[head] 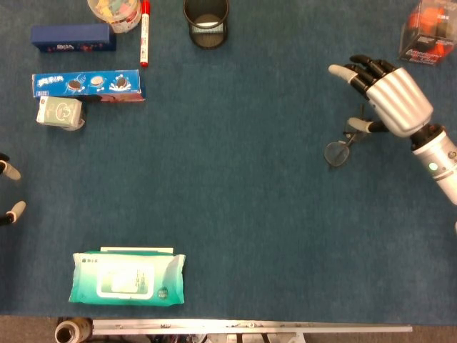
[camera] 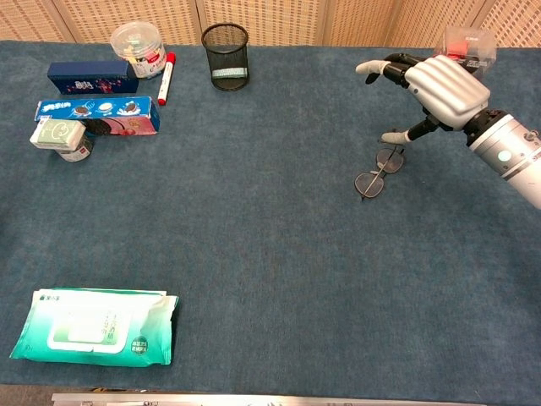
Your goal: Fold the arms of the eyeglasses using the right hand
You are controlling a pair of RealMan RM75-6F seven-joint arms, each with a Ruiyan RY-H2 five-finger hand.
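Note:
Thin-framed round eyeglasses [head: 340, 146] [camera: 377, 172] lie on the blue table at the right. My right hand [head: 391, 96] [camera: 431, 85] hovers just above and behind them, fingers spread and holding nothing, its thumb tip close to the far lens. In the head view the hand covers the far part of the glasses, so I cannot tell exactly how their arms lie. Only the fingertips of my left hand [head: 10, 191] show at the left edge of the head view, apart from each other and holding nothing.
A black mesh cup [head: 206, 21] stands at the back centre. A red marker [head: 145, 32], cookie box [head: 88, 84], blue box [head: 73, 37] and small carton [head: 60, 113] sit back left. A wet-wipes pack [head: 128, 276] lies front left. A clear container with orange contents [head: 428, 28] stands back right.

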